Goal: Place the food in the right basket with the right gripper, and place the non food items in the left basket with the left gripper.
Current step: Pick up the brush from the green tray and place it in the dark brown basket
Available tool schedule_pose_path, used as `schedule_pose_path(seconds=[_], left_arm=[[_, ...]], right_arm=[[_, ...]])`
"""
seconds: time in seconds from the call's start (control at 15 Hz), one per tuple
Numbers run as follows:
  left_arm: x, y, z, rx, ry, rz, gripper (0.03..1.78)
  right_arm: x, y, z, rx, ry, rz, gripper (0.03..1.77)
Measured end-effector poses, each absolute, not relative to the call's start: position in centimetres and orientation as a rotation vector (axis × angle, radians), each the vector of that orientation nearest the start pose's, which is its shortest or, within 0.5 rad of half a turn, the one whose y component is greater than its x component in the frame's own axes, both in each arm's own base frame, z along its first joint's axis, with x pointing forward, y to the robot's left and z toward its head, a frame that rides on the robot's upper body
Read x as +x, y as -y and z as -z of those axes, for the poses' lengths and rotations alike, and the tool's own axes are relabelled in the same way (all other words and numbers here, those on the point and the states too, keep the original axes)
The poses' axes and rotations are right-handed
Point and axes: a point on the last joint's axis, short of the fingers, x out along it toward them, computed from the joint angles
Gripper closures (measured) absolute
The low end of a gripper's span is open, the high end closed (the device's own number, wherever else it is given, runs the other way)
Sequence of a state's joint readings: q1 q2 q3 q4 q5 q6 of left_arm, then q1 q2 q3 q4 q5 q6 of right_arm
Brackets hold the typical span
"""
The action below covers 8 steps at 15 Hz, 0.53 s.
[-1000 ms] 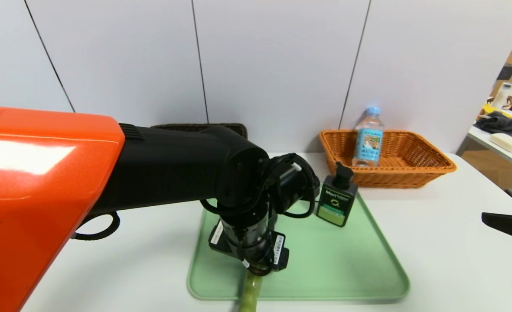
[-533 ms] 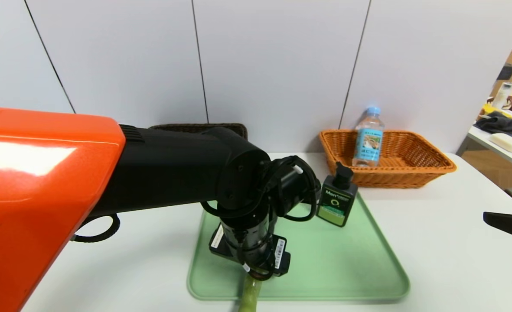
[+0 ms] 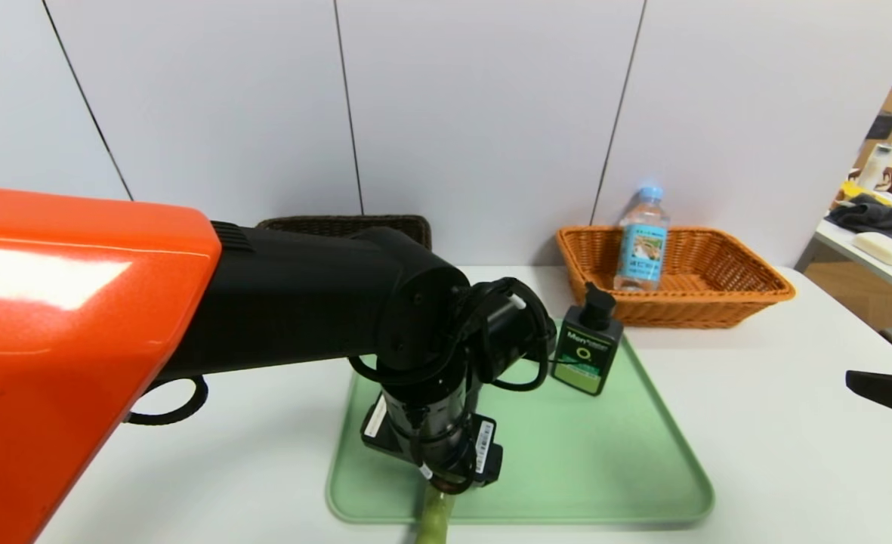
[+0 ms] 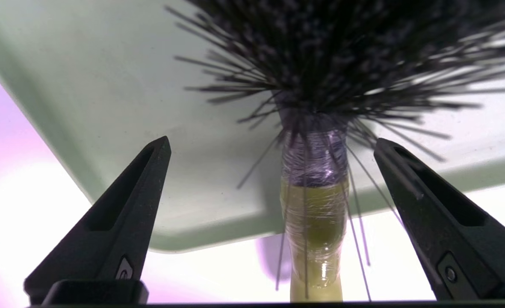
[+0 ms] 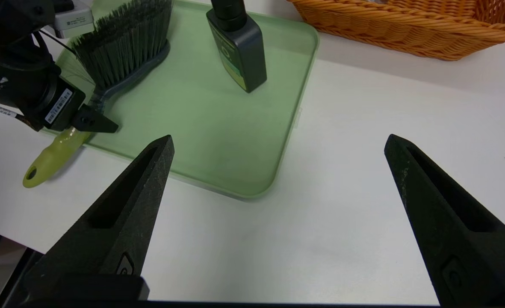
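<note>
**L tool straddling brush neck, not gripping**

Your left tool (image 4: 271, 145) sits low over the near edge of the green tray (image 3: 604, 461), pointing down. Fingers (image 4: 119, 214) are wide open, one on each side of the scrub brush (image 4: 314, 171) where the bristles meet the olive handle. Clear gaps both sides, nothing held. Only stray bristles reach near the one finger.

Brush lies w/ its bristle head on the tray and its handle sticking out over the near rim onto the bench (image 3: 778, 423); the handle end w/ hang hole is off the tray in the right wrist view (image 5: 42, 164).

Pump bottle (image 3: 586, 351) stands upright at the tray's far side, near the right basket.

Water bottle (image 3: 642, 238) stands upright inside the right basket (image 3: 717, 291), far right on the bench.

Left basket (image 3: 347, 224) is at the back, mostly hidden behind your left arm; can't tell what's in it.

Your right tool (image 5: 278, 149) hovers over the bench right of the tray, fingers spread wide, empty. In the head view only a dark tip shows at the right edge (image 3: 887, 393).
</note>
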<state>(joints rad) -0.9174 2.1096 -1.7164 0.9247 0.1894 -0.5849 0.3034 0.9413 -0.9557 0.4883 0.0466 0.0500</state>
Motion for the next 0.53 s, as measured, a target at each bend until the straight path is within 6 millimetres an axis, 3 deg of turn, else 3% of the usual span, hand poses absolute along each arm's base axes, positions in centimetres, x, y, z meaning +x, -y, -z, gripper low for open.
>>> schedule_pose_path(seconds=[0.4,0.53], left_arm=[[22.94,29.26,-16.15,0.195,-1.24,0.257,0.12],[23.01,29.25,-16.11,0.191,-1.242,0.256,0.41]], right_arm=[[8.38,-2.74,-27.35,-0.013,-0.481,-0.332,0.1],[8.38,-2.73,-27.32,-0.013,-0.483,-0.331,0.1]])
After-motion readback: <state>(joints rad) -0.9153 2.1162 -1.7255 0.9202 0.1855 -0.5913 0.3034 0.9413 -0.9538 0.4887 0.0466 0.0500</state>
